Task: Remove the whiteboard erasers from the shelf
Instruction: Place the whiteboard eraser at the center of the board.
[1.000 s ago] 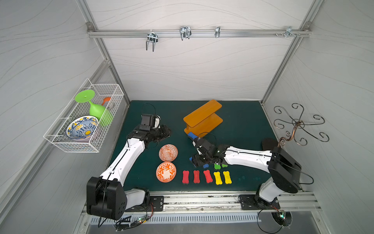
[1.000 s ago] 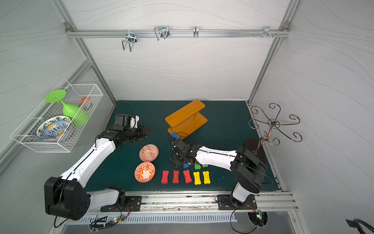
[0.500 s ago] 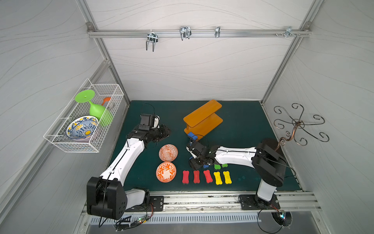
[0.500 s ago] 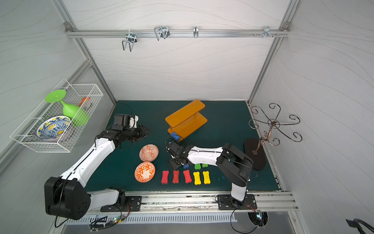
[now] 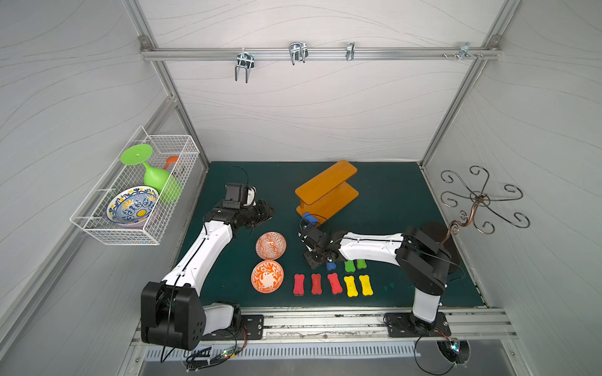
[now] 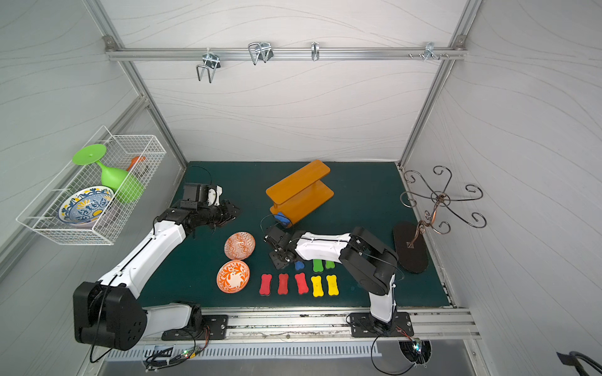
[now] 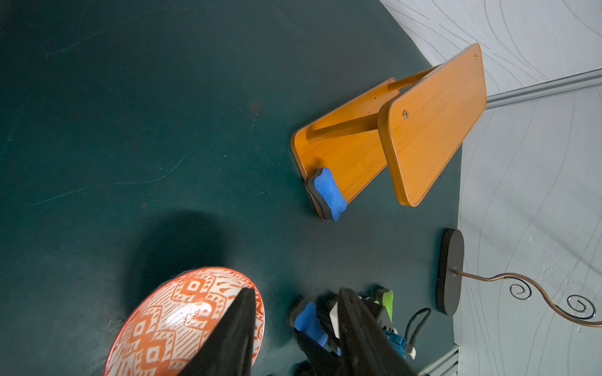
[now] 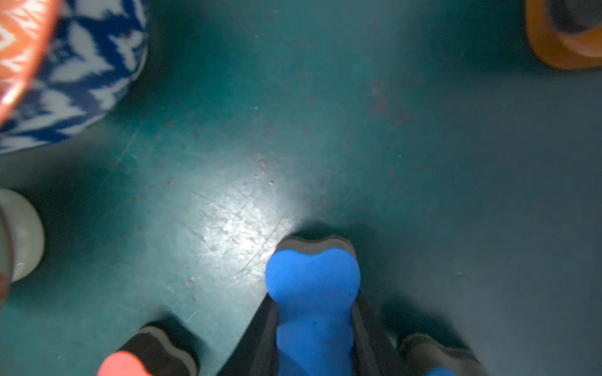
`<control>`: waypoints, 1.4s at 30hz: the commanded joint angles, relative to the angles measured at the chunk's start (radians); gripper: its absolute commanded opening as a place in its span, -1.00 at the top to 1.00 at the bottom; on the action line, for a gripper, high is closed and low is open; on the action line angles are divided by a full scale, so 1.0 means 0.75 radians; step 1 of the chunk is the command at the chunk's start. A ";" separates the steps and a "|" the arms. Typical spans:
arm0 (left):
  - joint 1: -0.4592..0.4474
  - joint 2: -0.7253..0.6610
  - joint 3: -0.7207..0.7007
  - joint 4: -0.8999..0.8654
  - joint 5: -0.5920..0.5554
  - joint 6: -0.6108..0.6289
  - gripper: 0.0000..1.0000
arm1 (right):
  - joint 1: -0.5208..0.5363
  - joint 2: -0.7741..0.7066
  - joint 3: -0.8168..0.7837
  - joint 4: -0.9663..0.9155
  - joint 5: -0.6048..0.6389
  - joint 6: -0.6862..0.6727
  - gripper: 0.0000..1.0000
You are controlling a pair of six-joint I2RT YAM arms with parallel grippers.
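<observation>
Placement looks next. In a top view the right gripper (image 5: pixel 321 258) hangs low beside 2 green bone-shaped foam erasers (image 5: pixel 349 266); 1 blue foam eraser (image 5: pixel 309 217) sits at the lower board's edge of the glossy orange 2-tier shelf (image 5: pixel 325 182). Left wrist: left gripper (image 7: pixel 295 293) spread, empty. Right wrist: jaws pinch another blue bone-shaped eraser (image 8: pixel 312 280); lower it felt-down, clear of neighbours.

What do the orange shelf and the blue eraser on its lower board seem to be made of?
The shelf looks like wood or bamboo with a glossy orange finish: grain lines and sheen show. The blue eraser looks like matte foam over a dark grey, felt-like layer, visible along its edge.
</observation>
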 commanded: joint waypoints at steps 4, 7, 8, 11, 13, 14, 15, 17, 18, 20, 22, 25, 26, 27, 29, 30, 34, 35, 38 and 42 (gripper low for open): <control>0.013 0.003 0.008 0.062 0.032 0.008 0.10 | -0.007 -0.006 0.047 -0.176 0.062 0.274 0.39; 0.013 0.005 0.006 0.067 0.038 0.008 0.10 | 0.000 -0.013 0.071 -0.214 0.047 0.336 0.30; 0.013 0.003 0.004 0.068 0.039 0.008 0.10 | 0.006 -0.013 0.080 -0.230 0.047 0.350 0.29; 0.013 0.002 0.000 0.068 0.041 0.007 0.10 | 0.020 -0.009 0.078 -0.254 0.056 0.395 0.26; 0.011 0.000 -0.002 0.069 0.044 0.008 0.10 | 0.024 0.004 0.077 -0.264 0.060 0.419 0.25; 0.013 0.000 -0.002 0.070 0.044 0.008 0.10 | 0.026 0.012 0.081 -0.272 0.064 0.433 0.25; 0.012 0.001 -0.002 0.068 0.045 0.008 0.10 | 0.028 0.020 0.083 -0.276 0.060 0.439 0.23; 0.012 -0.001 -0.004 0.070 0.046 0.008 0.10 | 0.030 0.030 0.086 -0.279 0.055 0.453 0.20; 0.013 0.002 -0.003 0.071 0.048 0.008 0.10 | 0.030 0.032 0.087 -0.277 0.048 0.454 0.18; 0.013 0.004 -0.003 0.070 0.049 0.008 0.10 | 0.029 0.031 0.095 -0.277 0.032 0.457 0.14; 0.012 0.008 -0.002 0.071 0.049 0.007 0.10 | 0.030 0.029 0.101 -0.274 0.014 0.459 0.11; 0.012 0.013 0.002 0.071 0.051 0.008 0.10 | 0.030 0.024 0.110 -0.273 -0.010 0.456 0.05; 0.011 0.014 0.002 0.070 0.051 0.010 0.10 | 0.030 0.021 0.110 -0.271 -0.023 0.458 0.03; 0.012 0.015 0.002 0.071 0.051 0.009 0.10 | 0.030 0.017 0.106 -0.271 -0.028 0.461 0.01; 0.015 0.015 0.002 0.072 0.049 0.010 0.10 | 0.030 0.005 0.100 -0.270 -0.036 0.465 -0.01; 0.015 0.016 0.001 0.071 0.049 0.010 0.10 | 0.030 -0.001 0.095 -0.269 -0.041 0.469 -0.02; 0.014 0.018 0.004 0.072 0.048 0.010 0.10 | 0.030 -0.021 0.079 -0.281 -0.056 0.471 -0.07; 0.015 0.019 0.006 0.071 0.049 0.010 0.10 | 0.030 -0.027 0.071 -0.281 -0.059 0.473 -0.08; 0.015 0.020 0.006 0.072 0.049 0.012 0.10 | 0.030 -0.049 0.056 -0.288 -0.067 0.478 -0.09; 0.015 0.020 0.006 0.072 0.051 0.018 0.10 | 0.030 -0.076 0.039 -0.281 -0.093 0.488 -0.11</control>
